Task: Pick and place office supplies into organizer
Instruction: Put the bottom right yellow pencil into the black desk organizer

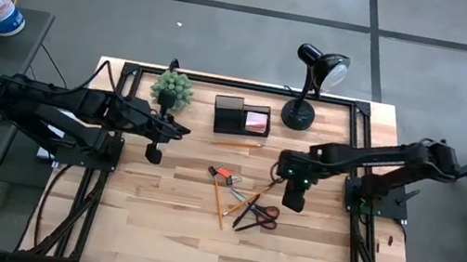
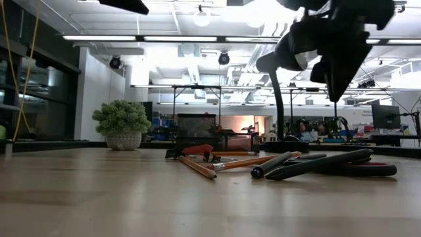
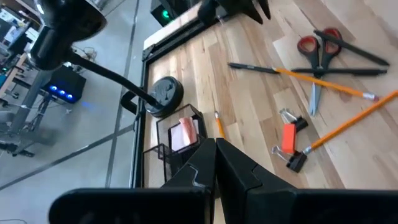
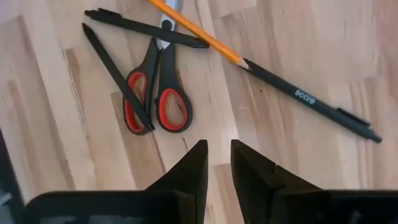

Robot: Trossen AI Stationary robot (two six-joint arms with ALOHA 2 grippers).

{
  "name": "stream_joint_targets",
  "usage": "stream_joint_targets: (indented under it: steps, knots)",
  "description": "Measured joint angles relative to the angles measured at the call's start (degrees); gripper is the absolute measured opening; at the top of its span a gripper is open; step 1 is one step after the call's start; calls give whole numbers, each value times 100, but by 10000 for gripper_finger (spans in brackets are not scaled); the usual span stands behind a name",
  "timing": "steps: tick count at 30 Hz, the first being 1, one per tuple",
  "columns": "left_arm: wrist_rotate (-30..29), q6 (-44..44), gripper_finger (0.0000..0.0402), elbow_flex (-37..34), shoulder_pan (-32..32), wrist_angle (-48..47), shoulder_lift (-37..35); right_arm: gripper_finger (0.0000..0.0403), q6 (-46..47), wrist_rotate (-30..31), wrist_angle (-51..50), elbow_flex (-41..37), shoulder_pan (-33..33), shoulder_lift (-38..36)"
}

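A: What step is this?
B: Reaching. The right hand point(image 1: 294, 200), fingers nearly together and empty, hovers beside the scissors point(image 1: 263, 215) mid-bench.
A: Next?
B: Probably lower, grip, carry to the organizer point(image 1: 241, 116) at the far edge.

light: bright overhead | shadows: soft | low view: foreground blurred

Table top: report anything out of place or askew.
The supplies lie in a crossed heap: orange pencils, black pens and scissors overlapping mid-table, outside the organizer. Only a pink pad sits inside. Nothing looks damaged or spilled.
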Motion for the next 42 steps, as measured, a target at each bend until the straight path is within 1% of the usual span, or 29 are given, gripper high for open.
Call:
stream_joint_targets:
  steps: [2,5,8,11,14,17,22,26,30,33,38,42]
  knots:
    - [4,-75,1,2,0,17,66,64,-294,6,107,-163,13,-132]
    - [47,-248,1,0,0,55,170,64,-1008,-13,148,-306,13,-172]
    - [153,-693,1,-2,0,66,271,62,-1446,25,178,-327,13,-159]
    - [362,-1047,1,-8,0,121,434,60,-1983,427,493,-327,1,-104]
    - [393,-1129,1,3,0,291,636,64,-2206,758,920,-327,-60,-87]
    - [392,-1297,1,-2,0,381,824,74,-2455,780,1217,-327,-131,-88]
    - [410,-2126,1,-2,-2,485,1065,94,-2758,755,1300,-327,-193,-87]
    - [660,-2772,1,-2,-2,633,1187,109,-3005,767,1303,-327,-191,-87]
    - [707,-3151,1,-2,-2,614,1203,114,-3226,977,1398,-327,-191,-87]
    - [693,-3071,1,-2,-2,604,1201,112,-3234,1037,1442,-327,-191,-87]
    - [691,-2448,1,-2,-2,590,1201,108,-3046,988,1563,-327,-191,-87]
    - [720,-2270,1,-2,-2,588,1201,108,-3235,968,1688,-327,-191,-87]
